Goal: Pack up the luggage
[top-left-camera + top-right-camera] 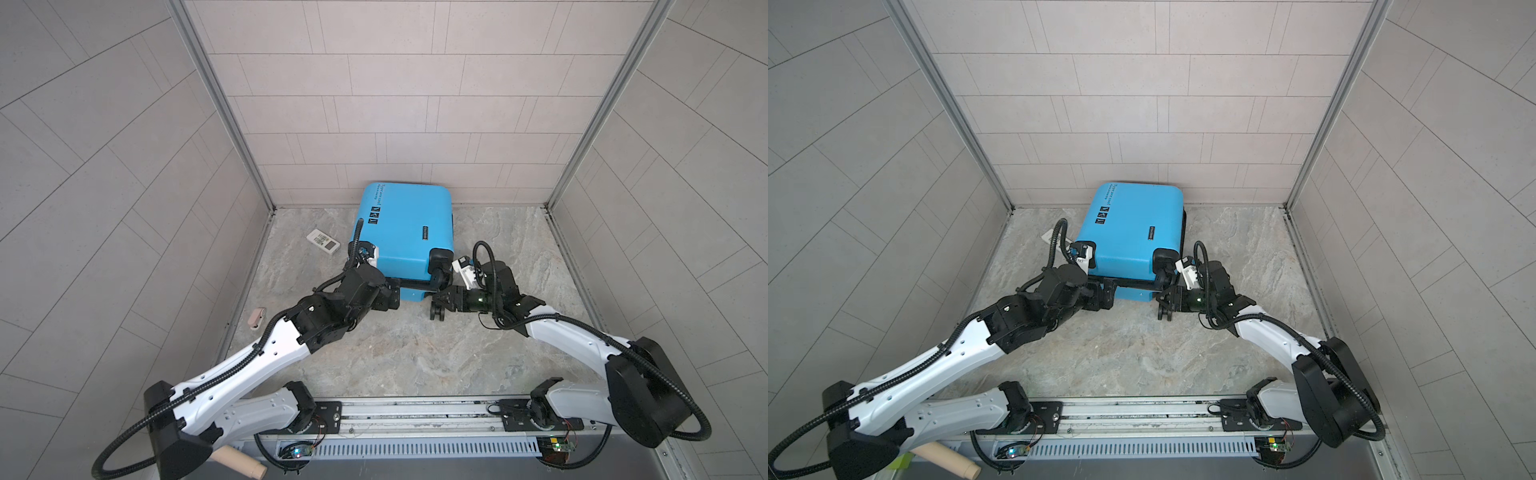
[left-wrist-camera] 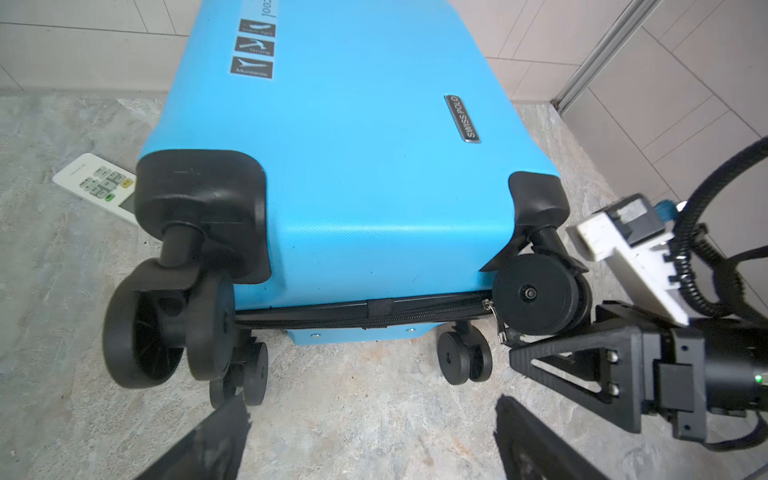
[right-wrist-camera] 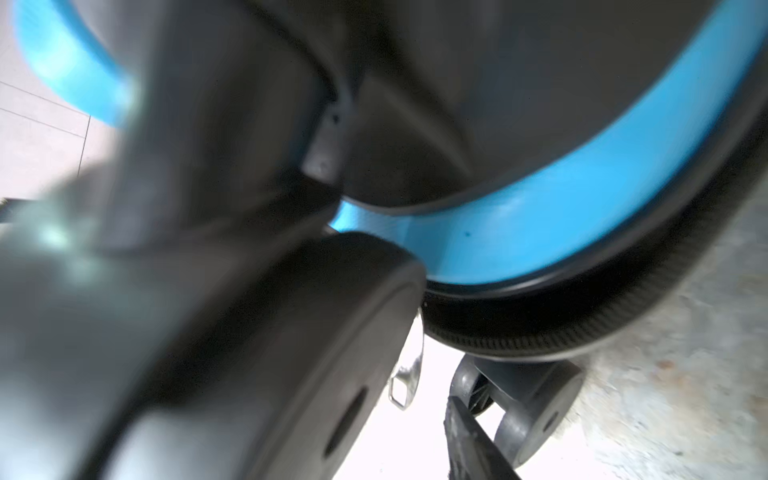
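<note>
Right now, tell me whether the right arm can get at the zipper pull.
Probably yes. Its jaws sit right beside the zipper pull at the luggage corner, with nothing between them. The wheel just above leaves little room, though.

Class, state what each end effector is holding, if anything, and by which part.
Left end effector: open, nothing held. Right end effector: at the zipper pull of the luggage; a grip cannot be told.

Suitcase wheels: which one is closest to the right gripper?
The upper wheel on the right arm's side, with the zipper pull hanging beside it. The right gripper sits close beside it; the rest are farther off.
</note>
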Action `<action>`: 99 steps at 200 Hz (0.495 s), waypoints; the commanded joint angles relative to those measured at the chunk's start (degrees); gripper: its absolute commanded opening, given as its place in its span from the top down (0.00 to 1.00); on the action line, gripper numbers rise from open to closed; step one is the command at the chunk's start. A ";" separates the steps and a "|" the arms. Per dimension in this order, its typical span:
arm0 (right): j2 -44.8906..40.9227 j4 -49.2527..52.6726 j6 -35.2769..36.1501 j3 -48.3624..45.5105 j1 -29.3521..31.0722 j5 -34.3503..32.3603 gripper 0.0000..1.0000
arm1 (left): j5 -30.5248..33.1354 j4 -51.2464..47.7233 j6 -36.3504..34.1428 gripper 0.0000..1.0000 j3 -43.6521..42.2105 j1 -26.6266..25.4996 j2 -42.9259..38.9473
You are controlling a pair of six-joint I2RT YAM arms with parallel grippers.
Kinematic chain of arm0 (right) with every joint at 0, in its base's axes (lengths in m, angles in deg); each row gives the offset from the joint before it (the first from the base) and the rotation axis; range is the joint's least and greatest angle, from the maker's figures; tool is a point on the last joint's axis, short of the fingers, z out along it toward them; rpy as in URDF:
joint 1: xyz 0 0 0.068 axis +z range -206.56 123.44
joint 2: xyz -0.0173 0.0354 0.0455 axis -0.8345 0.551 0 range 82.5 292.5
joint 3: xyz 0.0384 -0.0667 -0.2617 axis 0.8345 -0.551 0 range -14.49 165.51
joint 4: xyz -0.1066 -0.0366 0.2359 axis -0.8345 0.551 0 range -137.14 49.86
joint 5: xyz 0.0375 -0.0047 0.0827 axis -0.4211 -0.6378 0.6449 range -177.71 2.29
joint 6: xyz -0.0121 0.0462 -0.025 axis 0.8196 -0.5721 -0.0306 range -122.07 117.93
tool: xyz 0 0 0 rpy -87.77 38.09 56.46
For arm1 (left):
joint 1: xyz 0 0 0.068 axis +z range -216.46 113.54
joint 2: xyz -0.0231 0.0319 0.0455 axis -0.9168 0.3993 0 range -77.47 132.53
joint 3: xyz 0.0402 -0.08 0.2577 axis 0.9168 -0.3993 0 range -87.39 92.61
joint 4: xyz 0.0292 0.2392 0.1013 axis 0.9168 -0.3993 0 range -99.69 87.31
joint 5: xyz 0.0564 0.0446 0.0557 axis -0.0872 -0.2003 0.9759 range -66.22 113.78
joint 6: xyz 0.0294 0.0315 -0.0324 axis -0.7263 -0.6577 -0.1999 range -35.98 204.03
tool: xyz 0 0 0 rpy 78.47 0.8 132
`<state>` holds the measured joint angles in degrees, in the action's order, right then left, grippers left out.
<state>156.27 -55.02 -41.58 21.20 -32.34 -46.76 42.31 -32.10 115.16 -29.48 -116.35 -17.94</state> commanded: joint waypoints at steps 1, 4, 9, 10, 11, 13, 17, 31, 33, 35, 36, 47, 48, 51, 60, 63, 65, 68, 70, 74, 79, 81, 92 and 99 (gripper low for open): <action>1.66 -6.53 -1.68 -1.64 -0.43 -1.91 0.48 | 1.96 2.16 1.17 0.03 -1.01 0.06 -0.26; 1.90 -6.94 -1.92 -1.69 -0.45 -1.96 0.49 | 1.80 2.23 1.21 0.03 -1.13 0.05 -0.23; 2.43 -7.57 -2.23 -1.83 -0.55 -2.11 0.49 | 1.57 2.38 1.42 0.03 -1.20 0.06 0.03; 2.52 -7.71 -2.28 -1.84 -0.52 -2.10 0.49 | 1.50 2.40 1.45 0.03 -1.21 0.06 0.09; 2.56 -7.87 -2.35 -1.84 -0.51 -2.10 0.49 | 1.46 2.41 1.46 0.03 -1.26 0.06 0.12; 2.74 -8.14 -2.40 -1.91 -0.50 -2.15 0.50 | 1.46 2.49 1.53 0.03 -1.34 0.05 0.21; 3.09 -8.74 -2.80 -2.16 -0.51 -2.19 0.50 | 1.25 2.63 1.60 0.03 -1.39 0.05 0.31; 3.96 -11.14 -4.21 -2.77 -0.61 -2.50 0.51 | 0.82 3.15 2.03 0.03 -1.74 0.05 0.75; 3.97 -11.47 -4.36 -2.87 -0.59 -2.62 0.51 | 0.79 3.24 2.05 0.03 -1.75 0.05 0.87; 4.00 -11.77 -4.55 -2.98 -0.59 -2.80 0.51 | 0.74 3.33 2.08 0.03 -1.84 0.05 0.86; 4.04 -11.88 -4.67 -3.03 -0.59 -2.85 0.51 | 0.64 3.41 2.13 0.03 -1.84 0.05 0.94; 4.39 -13.24 -5.67 -3.63 -0.97 -3.26 0.53 | 0.33 3.98 2.26 0.03 -2.09 0.05 1.32; 4.37 -13.36 -5.76 -3.75 -1.04 -3.25 0.53 | 0.31 3.99 2.26 0.03 -2.14 0.05 1.30; 4.46 -13.77 -6.10 -3.88 -1.16 -3.32 0.53 | 0.35 4.13 2.26 0.03 -2.18 0.05 1.37; 4.48 -15.10 -7.09 -4.50 -1.67 -3.53 0.54 | 0.14 4.59 2.34 0.03 -2.23 0.05 1.61; 4.44 -15.55 -7.44 -4.67 -1.83 -3.51 0.54 | 0.13 4.66 2.34 0.03 -2.27 0.03 1.71; 4.38 -15.86 -7.67 -4.84 -1.95 -3.46 0.54 | 0.07 4.70 2.37 0.03 -2.27 0.05 1.73; 4.32 -16.41 -8.03 -4.98 -2.13 -3.43 0.55 | 0.06 4.75 2.36 0.03 -2.28 0.05 1.80; 4.35 -16.85 -8.26 -5.13 -2.22 -3.36 0.55 | 0.03 4.79 2.40 0.03 -2.25 0.05 1.81; 4.24 -17.53 -8.65 -5.50 -2.46 -3.21 0.56 | 0.07 4.84 2.31 0.03 -2.15 0.05 2.02; 4.05 -18.33 -8.95 -5.81 -2.65 -2.99 0.56 | -0.06 4.89 2.40 0.03 -2.19 0.05 2.12; 3.95 -18.56 -9.08 -5.91 -2.68 -2.92 0.56 | -0.13 4.89 2.36 0.03 -2.12 0.05 2.14; 3.85 -20.13 -9.71 -6.26 -2.83 -2.27 0.58 | -0.35 5.06 2.36 0.03 -1.89 0.05 2.43; 4.00 -21.45 -10.33 -6.41 -2.89 -1.37 0.59 | -0.44 5.06 2.35 0.03 -1.75 0.05 2.61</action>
<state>160.65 -69.08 -48.81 15.73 -34.98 -48.68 41.65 -28.49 116.23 -30.97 -116.35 -15.73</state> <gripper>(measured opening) 0.426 0.972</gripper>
